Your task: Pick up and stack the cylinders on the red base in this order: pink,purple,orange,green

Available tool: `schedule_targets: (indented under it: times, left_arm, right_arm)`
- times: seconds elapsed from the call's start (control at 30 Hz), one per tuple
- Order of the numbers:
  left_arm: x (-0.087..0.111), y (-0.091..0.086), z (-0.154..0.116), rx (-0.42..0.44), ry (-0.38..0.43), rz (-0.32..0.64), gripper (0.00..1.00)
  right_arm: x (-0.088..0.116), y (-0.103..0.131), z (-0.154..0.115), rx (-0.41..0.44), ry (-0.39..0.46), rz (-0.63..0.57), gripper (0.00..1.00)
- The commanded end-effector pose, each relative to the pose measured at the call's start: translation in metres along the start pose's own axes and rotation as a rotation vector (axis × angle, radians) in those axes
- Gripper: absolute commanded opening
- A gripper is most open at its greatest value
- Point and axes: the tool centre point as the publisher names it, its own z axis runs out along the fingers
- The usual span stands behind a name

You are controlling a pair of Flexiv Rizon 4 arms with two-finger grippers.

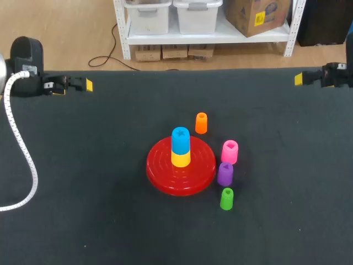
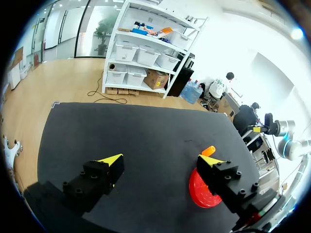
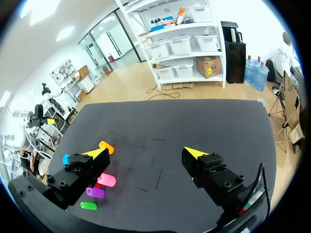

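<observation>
left gripper [image 2: 162, 160] was wide open, empty | right gripper [image 3: 146, 151] likewise | pink cylinder [image 1: 230, 152], purple cylinder [image 1: 224, 173], green cylinder [image 1: 226, 199] stood right of centre, beside red base [image 1: 160, 171]

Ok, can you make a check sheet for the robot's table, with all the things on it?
Surface: black table, flat.
Job's things: red base mid-table; orange cylinder, pink cylinder, purple cylinder and green cylinder upright on the table beside it, none stacked.
Clutter: blue cylinder on yellow cylinder, both on the base.
Grippers: left gripper and right gripper open, holding nothing, at the far corners.
Cables: white ribbed cable across the table's left side.
Surroundings: white shelves with plastic bins and a cardboard box beyond the table.
</observation>
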Motion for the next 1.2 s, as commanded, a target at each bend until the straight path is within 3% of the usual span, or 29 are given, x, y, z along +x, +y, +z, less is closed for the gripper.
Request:
schedule_targets:
  times: [0.03, 0.47, 0.5, 0.53, 0.6, 1.2]
  left_arm:
    - [-0.001, -0.0013, 0.0001, -0.007, 0.005, -0.001, 1.0]
    - [-0.001, -0.0013, 0.0001, -0.007, 0.005, -0.001, 1.0]
    - [-0.001, -0.0013, 0.0001, -0.007, 0.005, -0.001, 0.9]
    - [-0.001, -0.0013, 0.0001, -0.007, 0.005, -0.001, 0.9]
    - [-0.001, -0.0013, 0.0001, -0.007, 0.005, -0.001, 1.0]
    - [-0.001, -0.0013, 0.0001, -0.007, 0.005, -0.001, 1.0]
  right_arm:
    - [-0.0002, -0.0001, 0.0, -0.001, 0.0, 0.0, 1.0]
    - [-0.0002, -0.0001, 0.0, -0.001, 0.0, 0.0, 1.0]
    - [-0.0002, -0.0001, 0.0, -0.001, 0.0, 0.0, 1.0]
    - [-0.0002, -0.0001, 0.0, -0.001, 0.0, 0.0, 1.0]
    - [-0.0002, -0.0001, 0.0, -0.001, 0.0, 0.0, 1.0]
    - [-0.0002, -0.0001, 0.0, -0.001, 0.0, 0.0, 1.0]
